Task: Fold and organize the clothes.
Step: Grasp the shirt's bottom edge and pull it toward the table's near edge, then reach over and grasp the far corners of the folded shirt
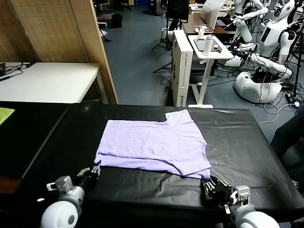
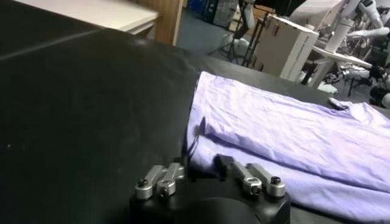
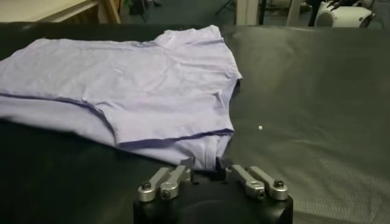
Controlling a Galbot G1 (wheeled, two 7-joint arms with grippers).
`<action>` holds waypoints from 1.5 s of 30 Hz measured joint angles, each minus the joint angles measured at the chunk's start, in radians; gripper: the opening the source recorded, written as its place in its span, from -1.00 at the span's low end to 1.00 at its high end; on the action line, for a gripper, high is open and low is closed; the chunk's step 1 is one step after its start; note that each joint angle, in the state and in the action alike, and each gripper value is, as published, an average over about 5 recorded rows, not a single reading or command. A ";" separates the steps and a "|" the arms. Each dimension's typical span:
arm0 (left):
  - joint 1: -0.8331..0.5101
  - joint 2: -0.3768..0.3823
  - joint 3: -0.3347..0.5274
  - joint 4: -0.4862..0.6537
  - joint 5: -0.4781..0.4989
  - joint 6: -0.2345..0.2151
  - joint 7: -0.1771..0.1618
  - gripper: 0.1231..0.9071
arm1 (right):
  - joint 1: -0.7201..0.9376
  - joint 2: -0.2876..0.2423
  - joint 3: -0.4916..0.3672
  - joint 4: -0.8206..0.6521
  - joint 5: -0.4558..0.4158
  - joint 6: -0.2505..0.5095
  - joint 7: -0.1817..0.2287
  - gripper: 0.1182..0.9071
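Observation:
The clothes are one lavender T-shirt (image 1: 152, 142) lying flat on the black table (image 1: 237, 142), its near part doubled over with a darker hem line. My left gripper (image 1: 96, 169) sits at the shirt's near left corner and is closing on that corner. In the left wrist view the shirt (image 2: 292, 134) runs away from the left gripper (image 2: 201, 167). My right gripper (image 1: 207, 183) is at the near right corner. In the right wrist view the shirt (image 3: 134, 79) bunches into a pinched fold inside the right gripper (image 3: 204, 163).
A white table (image 1: 47, 80) and a wooden screen (image 1: 57, 28) stand at the back left. A yellow-green item (image 1: 4, 114) lies at the far left edge. Behind the table are a tall box (image 1: 181, 66), a white stand (image 1: 209, 47) and other robots (image 1: 266, 57).

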 joint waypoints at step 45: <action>0.242 0.013 -0.132 -0.253 -0.001 0.051 -0.100 1.00 | 0.177 -0.140 0.052 0.015 0.244 -0.054 0.038 1.00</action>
